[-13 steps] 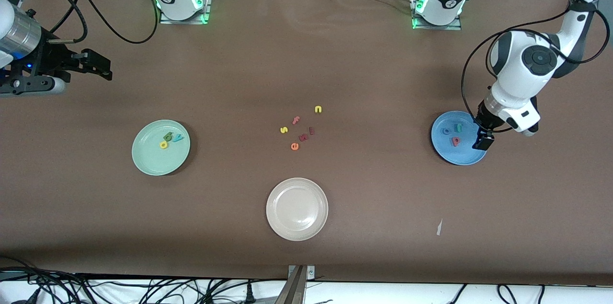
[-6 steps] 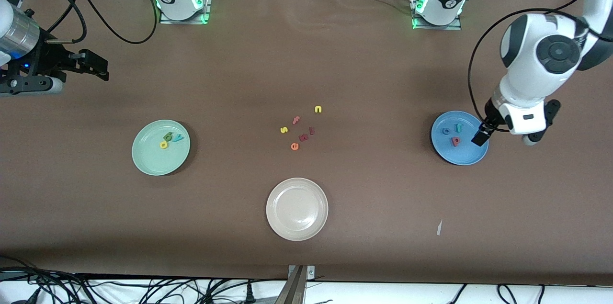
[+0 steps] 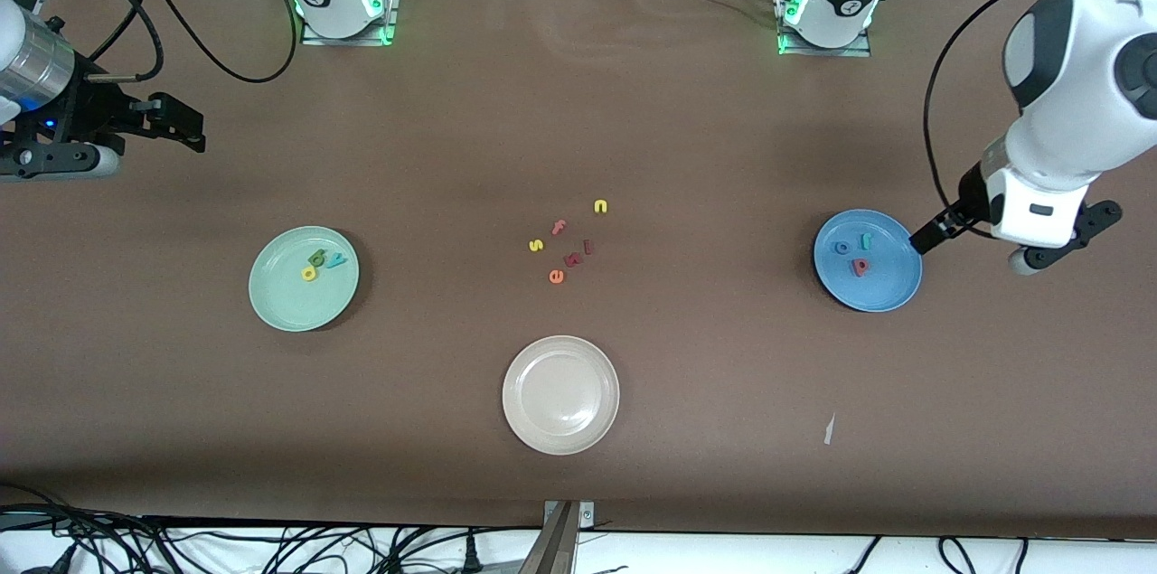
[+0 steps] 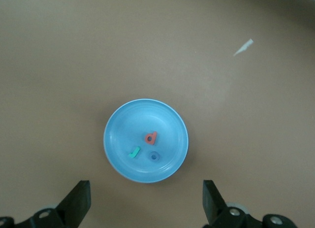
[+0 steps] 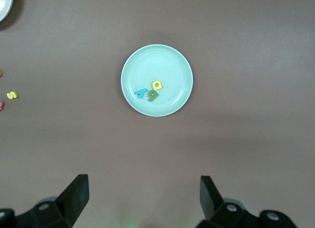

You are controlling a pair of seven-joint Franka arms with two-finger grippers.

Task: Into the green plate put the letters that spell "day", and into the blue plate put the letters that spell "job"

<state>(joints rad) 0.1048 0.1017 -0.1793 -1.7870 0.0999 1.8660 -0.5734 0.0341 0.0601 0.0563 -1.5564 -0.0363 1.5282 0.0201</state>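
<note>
The right gripper (image 3: 185, 127) hangs with its jaws spread and empty at the right arm's end of the table, well apart from the beige plate (image 3: 560, 438) that sits nearest the front camera, and that arm appears to be waiting. Next comes the green plate (image 3: 271, 303), toward the right arm's end from the beige plate, with the yellow a (image 3: 309, 274), green d (image 3: 317, 258) and teal y (image 3: 335, 262) bunched together on it. Farther from the camera than the beige plate lie the leftover letters (image 3: 562, 241) on the bare table. Toward the left arm's end sits the blue plate (image 3: 881, 294), carrying the blue o (image 3: 842, 247), teal j (image 3: 865, 240) and pink-red b (image 3: 860, 266). The left gripper (image 3: 928, 239) is rising away from that plate, fingers wide and holding nothing. Both words look placed, so the likely risks are a fingertip clipping the rim and jolting the plate, or an arm sweeping low through the leftovers.
</note>
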